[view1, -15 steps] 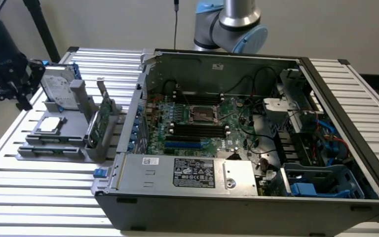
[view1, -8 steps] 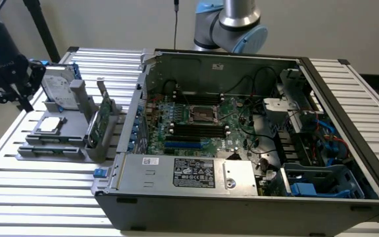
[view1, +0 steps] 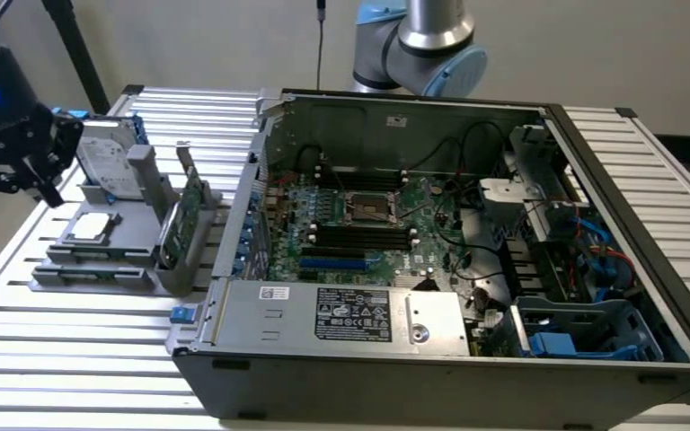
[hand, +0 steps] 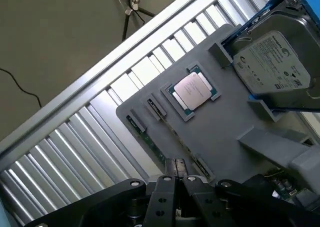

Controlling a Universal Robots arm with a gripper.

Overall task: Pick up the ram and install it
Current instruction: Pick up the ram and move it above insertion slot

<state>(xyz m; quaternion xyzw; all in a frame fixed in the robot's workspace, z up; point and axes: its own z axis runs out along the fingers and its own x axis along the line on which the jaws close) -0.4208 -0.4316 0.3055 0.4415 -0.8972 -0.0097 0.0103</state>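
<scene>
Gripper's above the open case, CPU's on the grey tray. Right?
Not quite. The exterior view shows the gripper above the grey tray, on that view's left of the case. The CPU is on the tray.

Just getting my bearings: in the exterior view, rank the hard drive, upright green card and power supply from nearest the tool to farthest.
From the tool, at the exterior view's left:
1. hard drive, right beside it.
2. green card, between drive and case.
3. power supply, inside the case.
</scene>
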